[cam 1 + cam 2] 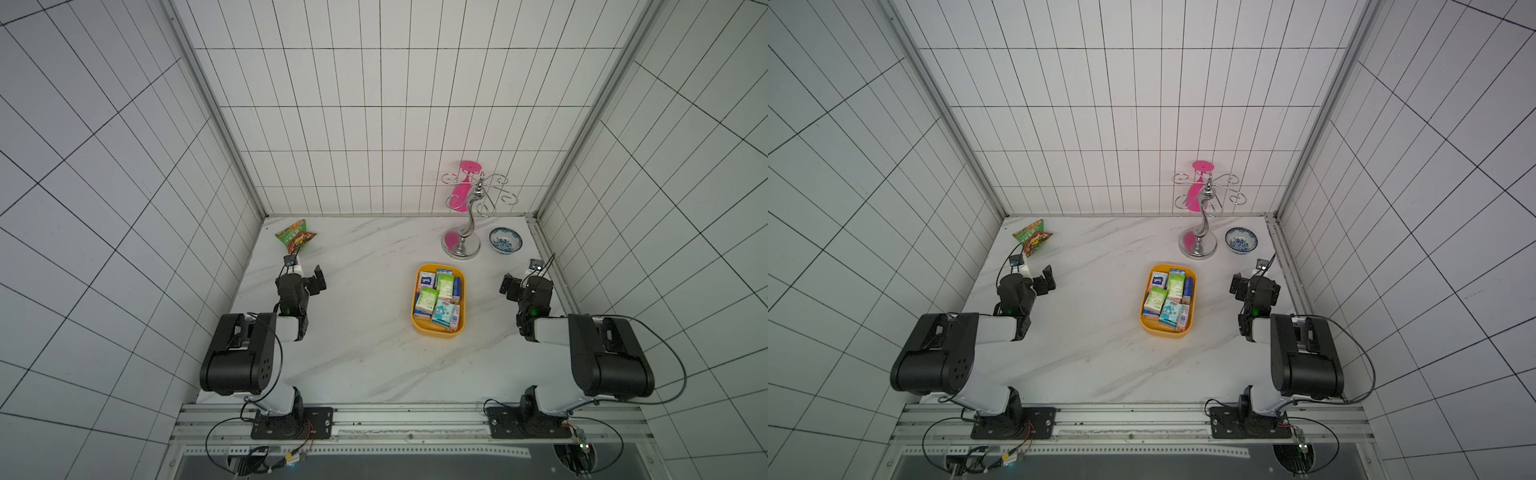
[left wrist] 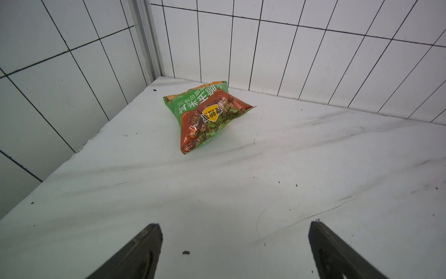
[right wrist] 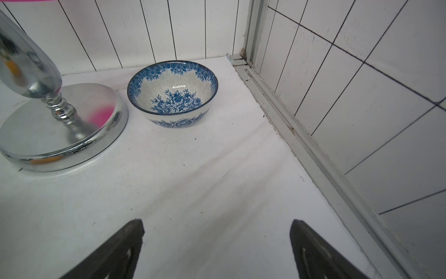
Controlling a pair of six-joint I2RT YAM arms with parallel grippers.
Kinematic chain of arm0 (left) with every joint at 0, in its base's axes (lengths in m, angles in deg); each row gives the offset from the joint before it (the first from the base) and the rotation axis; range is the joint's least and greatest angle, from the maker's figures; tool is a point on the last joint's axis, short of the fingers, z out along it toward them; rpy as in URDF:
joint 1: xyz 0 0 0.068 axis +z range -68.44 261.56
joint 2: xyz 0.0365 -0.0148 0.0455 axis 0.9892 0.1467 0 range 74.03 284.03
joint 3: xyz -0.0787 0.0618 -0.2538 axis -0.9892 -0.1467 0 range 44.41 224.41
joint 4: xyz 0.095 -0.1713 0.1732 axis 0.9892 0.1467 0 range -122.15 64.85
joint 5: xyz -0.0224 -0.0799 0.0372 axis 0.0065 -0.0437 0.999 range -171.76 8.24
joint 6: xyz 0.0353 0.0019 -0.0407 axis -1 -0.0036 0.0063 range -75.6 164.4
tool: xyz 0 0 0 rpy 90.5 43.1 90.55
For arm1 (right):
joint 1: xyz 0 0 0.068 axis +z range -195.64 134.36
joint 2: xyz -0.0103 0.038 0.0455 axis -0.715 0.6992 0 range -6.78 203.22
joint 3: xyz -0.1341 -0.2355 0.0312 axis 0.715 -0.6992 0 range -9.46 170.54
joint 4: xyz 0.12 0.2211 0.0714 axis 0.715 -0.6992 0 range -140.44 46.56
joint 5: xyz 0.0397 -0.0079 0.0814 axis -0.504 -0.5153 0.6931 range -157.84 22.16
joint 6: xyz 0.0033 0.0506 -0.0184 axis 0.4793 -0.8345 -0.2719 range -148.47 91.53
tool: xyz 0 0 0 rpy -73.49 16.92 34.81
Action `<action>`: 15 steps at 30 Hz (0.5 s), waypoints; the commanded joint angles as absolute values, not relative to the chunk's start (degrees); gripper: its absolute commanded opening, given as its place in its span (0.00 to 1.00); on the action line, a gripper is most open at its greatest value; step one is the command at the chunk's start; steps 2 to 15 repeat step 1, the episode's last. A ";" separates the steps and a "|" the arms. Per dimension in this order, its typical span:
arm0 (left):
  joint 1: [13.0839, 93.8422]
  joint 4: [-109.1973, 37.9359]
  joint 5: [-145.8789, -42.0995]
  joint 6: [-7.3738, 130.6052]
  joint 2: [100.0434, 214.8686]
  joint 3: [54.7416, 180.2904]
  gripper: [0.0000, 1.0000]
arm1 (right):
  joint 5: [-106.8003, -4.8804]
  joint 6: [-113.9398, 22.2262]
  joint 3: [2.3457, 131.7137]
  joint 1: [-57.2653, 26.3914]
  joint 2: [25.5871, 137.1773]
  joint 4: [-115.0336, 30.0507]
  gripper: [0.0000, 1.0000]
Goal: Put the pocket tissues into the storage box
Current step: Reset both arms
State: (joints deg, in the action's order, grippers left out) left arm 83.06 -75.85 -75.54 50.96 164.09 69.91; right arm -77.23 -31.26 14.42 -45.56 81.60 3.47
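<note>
The storage box (image 1: 435, 331) (image 1: 1163, 332) is a shallow yellow-orange tray right of the table's middle. Several pocket tissues (image 1: 440, 293) (image 1: 1169, 297) in green, blue, teal and white prints lie packed inside it. I see no packets loose on the table. My left gripper (image 1: 308, 275) (image 2: 235, 224) hovers at the left side, far from the box, open with only bare table between its fingers. My right gripper (image 1: 518, 279) (image 3: 217, 221) hangs to the right of the box near the right wall, open and holding nothing.
A green-orange snack bag (image 1: 296, 237) (image 2: 207, 116) lies in the back left corner, ahead of the left gripper. A chrome hook stand (image 1: 461, 245) (image 3: 60, 125) and a blue-and-white bowl (image 1: 505, 240) (image 3: 172, 94) stand at the back right. Tiled walls close three sides.
</note>
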 commanded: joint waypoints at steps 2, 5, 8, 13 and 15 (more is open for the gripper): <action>83.06 -75.63 -74.58 50.56 163.79 70.72 0.98 | -76.10 -31.11 14.62 -45.64 81.37 4.08 0.98; 83.06 -75.63 -74.58 50.56 163.79 70.72 0.98 | -76.10 -31.11 14.62 -45.64 81.37 4.08 0.98; 83.06 -75.63 -74.58 50.56 163.79 70.72 0.98 | -76.10 -31.11 14.62 -45.64 81.37 4.08 0.98; 83.06 -75.63 -74.58 50.56 163.79 70.72 0.98 | -76.10 -31.11 14.62 -45.64 81.37 4.08 0.98; 83.06 -75.63 -74.58 50.56 163.79 70.72 0.98 | -76.10 -31.11 14.62 -45.64 81.37 4.08 0.98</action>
